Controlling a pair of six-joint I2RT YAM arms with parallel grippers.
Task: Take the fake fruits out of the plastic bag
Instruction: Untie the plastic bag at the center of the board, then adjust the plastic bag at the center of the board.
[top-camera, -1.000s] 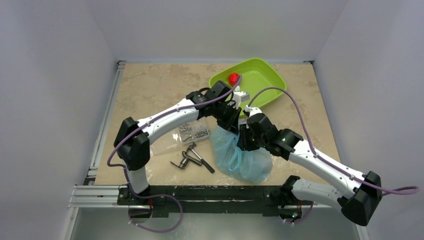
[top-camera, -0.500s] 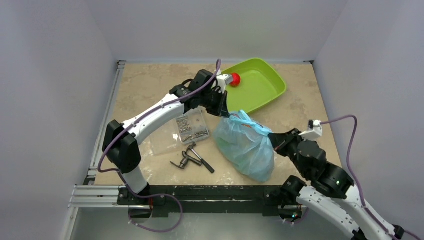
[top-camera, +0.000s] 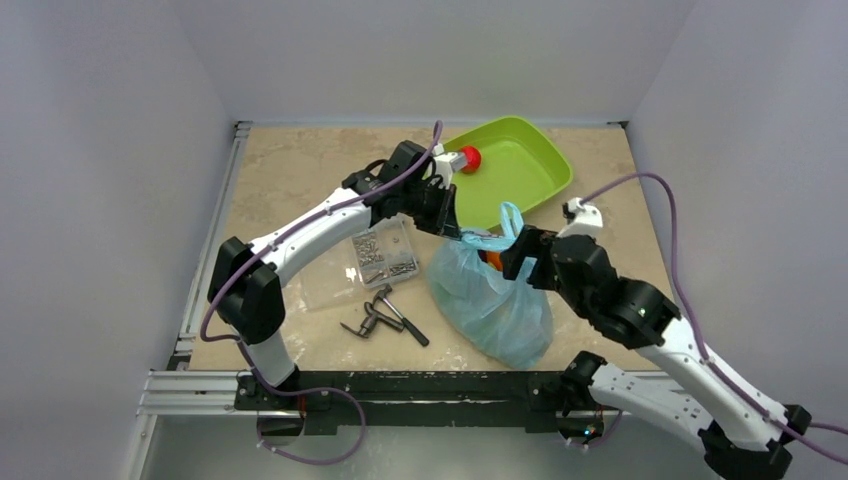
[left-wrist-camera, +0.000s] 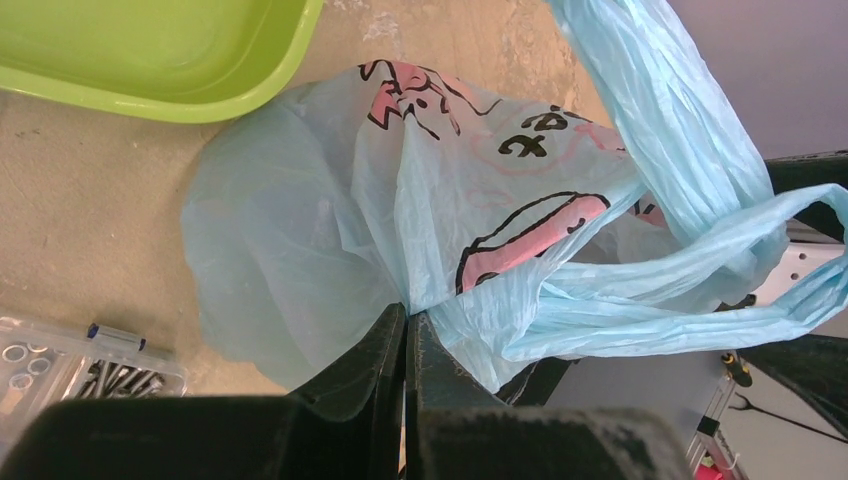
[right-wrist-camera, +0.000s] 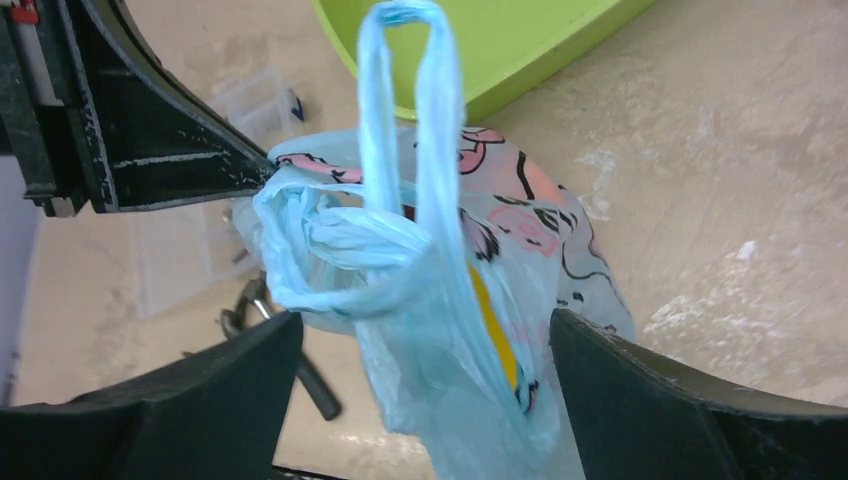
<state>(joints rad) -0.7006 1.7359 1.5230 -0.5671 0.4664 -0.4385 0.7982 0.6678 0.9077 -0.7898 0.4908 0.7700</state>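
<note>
Currently thin light-blue crinkly plastic bag (top-camera: 490, 300) stands bunched on beige mottled desk (top-camera: 300, 170), just beside lime-green plastic tray (top-camera: 535, 170); yellow fake banana (right-wrist-camera: 495, 320) shows through the film; left end effector (left-wrist-camera: 405, 330) clenched on bag's rim; right end effector (right-wrist-camera: 425, 335) spread wide, straddling the bag below its loop handle (right-wrist-camera: 400, 100). Risk: film tears or slips from the pinch, and the mouth collapses. Desk enclosed by plain pale walls (top-camera: 420, 60) on three sides.

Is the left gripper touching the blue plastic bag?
Touching. In the left wrist view, the left gripper is shut on a fold of the plastic bag, no gap.
</note>
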